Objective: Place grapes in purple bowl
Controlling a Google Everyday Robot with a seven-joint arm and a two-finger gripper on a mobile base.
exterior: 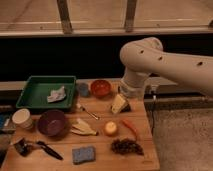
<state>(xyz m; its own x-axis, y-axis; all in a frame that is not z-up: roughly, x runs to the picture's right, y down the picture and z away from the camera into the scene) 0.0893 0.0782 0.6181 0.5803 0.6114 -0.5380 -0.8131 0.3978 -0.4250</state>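
Note:
The grapes, a dark lumpy bunch, lie near the table's front right edge. The purple bowl stands at the left of the table, in front of the green tray. My white arm comes in from the right and bends down. The gripper hangs well above the middle right of the table, behind the grapes and to the right of the purple bowl. It holds nothing that I can see.
A green tray with a white cloth is at the back left. An orange bowl, a cream cup, a blue sponge, a yellow fruit, a red pepper, a spoon and a black-handled tool lie around.

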